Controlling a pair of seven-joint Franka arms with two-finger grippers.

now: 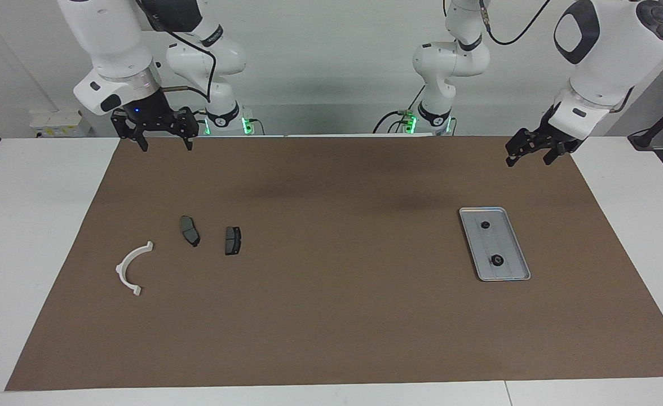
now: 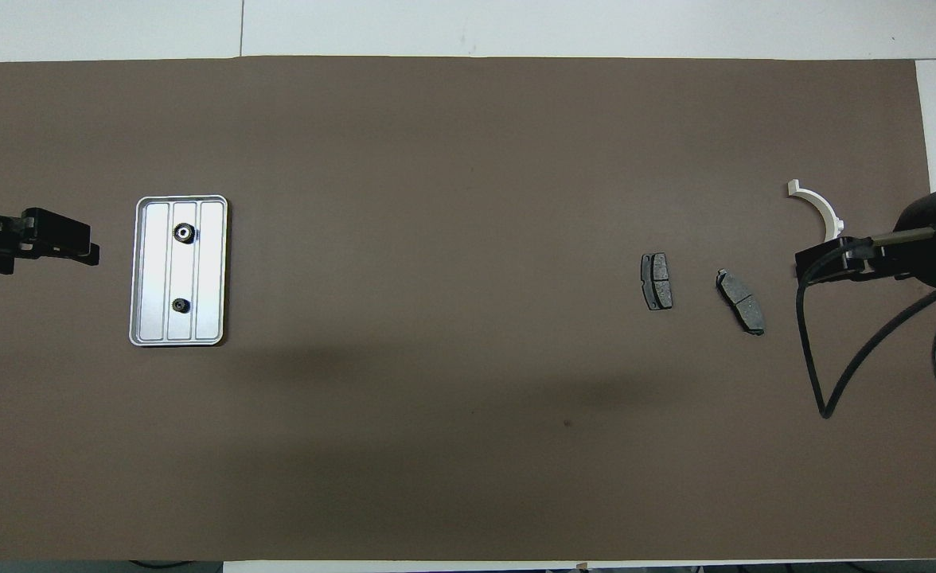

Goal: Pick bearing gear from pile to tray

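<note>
Lying in the tray (image 1: 481, 265) were two bearing gears (image 1: 485, 225); both tools (left (image 1: 536, 152), right (image 1: 164, 140)) hung open, empty, over worktop (image 1: 331, 316); brake pads (image 1: 233, 240) and half-ring (image 1: 131, 269) lay apart.

Shiny silver tray (image 1: 512, 243) with a raised rim and long ridges, flat on the brown mat near the left arm's end of the worktop. Two tiny round black gears inside it: one (image 1: 485, 225) by the short rim nearer the robots, one (image 1: 495, 260) toward the other short rim. Pile near the right arm's end: two dark grey brake pads (image 1: 189, 230) (image 1: 233, 241) side by side, apart. White half-ring (image 1: 132, 268) lying flat, closest to that end's edge.
</note>
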